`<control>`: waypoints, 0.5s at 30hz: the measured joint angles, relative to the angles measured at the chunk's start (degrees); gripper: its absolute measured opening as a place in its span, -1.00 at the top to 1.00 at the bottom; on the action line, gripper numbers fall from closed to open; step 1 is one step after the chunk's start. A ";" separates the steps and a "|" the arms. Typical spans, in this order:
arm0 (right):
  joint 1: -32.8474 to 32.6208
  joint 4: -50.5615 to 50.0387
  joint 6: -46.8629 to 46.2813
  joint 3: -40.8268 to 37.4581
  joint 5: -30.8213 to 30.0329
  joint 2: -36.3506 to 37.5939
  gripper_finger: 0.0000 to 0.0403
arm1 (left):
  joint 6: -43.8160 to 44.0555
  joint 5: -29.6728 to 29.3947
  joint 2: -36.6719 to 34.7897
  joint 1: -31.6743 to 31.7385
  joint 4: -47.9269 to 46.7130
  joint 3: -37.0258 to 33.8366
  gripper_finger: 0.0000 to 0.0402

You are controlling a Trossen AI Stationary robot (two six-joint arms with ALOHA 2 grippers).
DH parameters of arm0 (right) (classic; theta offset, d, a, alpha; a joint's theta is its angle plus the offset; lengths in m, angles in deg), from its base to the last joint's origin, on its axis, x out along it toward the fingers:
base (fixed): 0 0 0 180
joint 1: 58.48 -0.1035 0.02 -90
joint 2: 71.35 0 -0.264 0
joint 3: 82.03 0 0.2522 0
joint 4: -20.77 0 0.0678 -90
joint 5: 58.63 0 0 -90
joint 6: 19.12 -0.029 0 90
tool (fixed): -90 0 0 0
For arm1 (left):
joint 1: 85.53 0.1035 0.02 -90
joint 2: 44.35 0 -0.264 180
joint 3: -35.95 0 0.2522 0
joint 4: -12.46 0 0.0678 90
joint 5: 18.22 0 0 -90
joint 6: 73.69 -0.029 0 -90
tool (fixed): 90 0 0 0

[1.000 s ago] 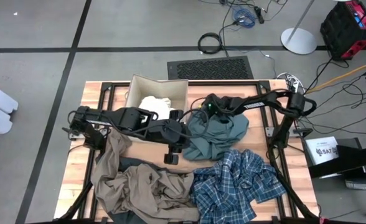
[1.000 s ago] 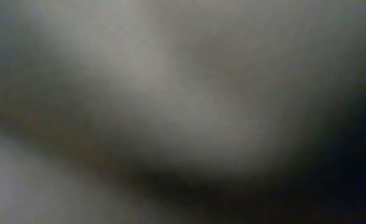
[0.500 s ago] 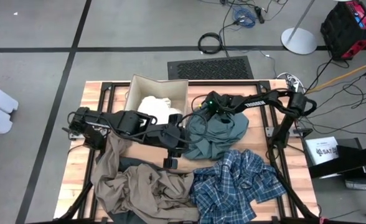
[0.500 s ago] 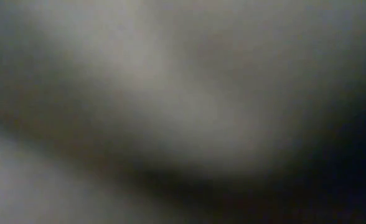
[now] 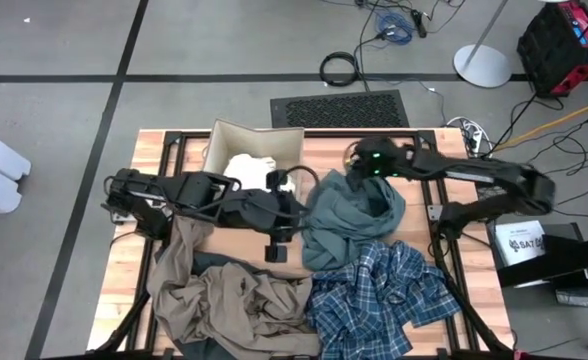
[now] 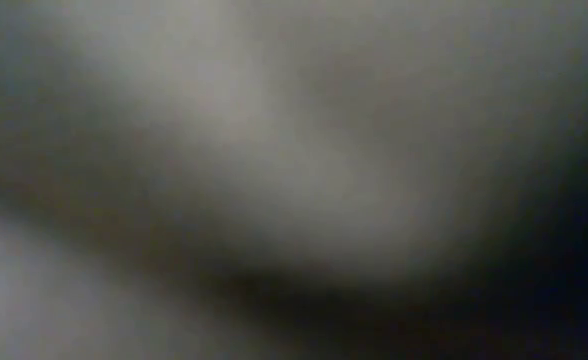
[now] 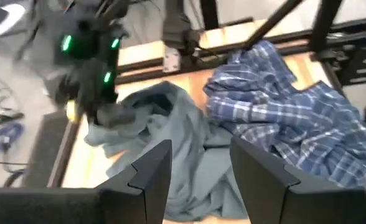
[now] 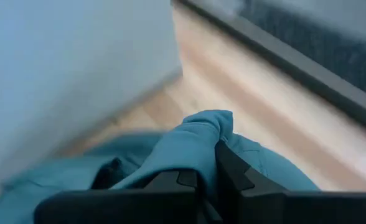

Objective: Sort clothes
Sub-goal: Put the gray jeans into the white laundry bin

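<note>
Landmark: cardboard box (image 5: 217, 146), square, beige, stiff-walled, open-topped, at the far edge of the slatted wooden table (image 5: 426, 190).

Inside the box: white garment (image 5: 251, 170), soft and bunched into a rounded lump.

Just right of the box: teal-grey garment (image 5: 349, 218), smooth thin cloth, draped in long folds and drawn up to a peak at its far end. Pinched at that peak by the right gripper (image 5: 359, 168), fingers closed tight on a fold of the cloth; in the right wrist view, a rounded tuft of teal fabric (image 8: 198, 140) bulging out above the two dark fingers (image 8: 236, 180) pressed together.

In front of the box, toward its right side: left gripper (image 5: 276, 251), hanging over bare wood, just beside the teal-grey garment's near-left edge. Fingers partly open, nothing between them; in the left wrist view, two dark angular fingers (image 7: 149, 171) apart, with teal-grey cloth (image 7: 170, 134) and plaid beyond.

Nearer than the box and to its right: blue-and-white plaid garment (image 5: 374, 300), woven check, crumpled in a broad flat heap, its far edge touching the teal-grey one.

Straight in front of the box, at the table's near-left part: khaki-tan garment (image 5: 224, 300), heavier matte cloth, deeply creased, one long strip running up toward the left arm. At its near edge, a sliver of dark navy garment (image 5: 189, 349) peeking out beneath.

Low view: only a grey blur, nothing discernible.
</note>
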 joint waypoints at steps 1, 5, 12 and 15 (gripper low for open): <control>0.02 0.04 0.00 0.06 -0.24 2.30 0.96 | -0.12 -1.04 -0.36 0.00 0.14 0.00 0.14; -0.10 0.10 0.07 0.09 0.53 11.14 0.96 | -1.60 -6.37 -3.38 -0.11 0.46 -0.04 0.14; 0.09 0.88 0.15 0.13 2.05 20.64 0.97 | -6.25 -12.08 -12.25 4.07 2.09 -0.02 0.14; 0.50 1.23 -1.23 0.17 1.98 20.18 0.97 | -6.67 -12.72 -15.45 9.80 3.47 0.01 0.14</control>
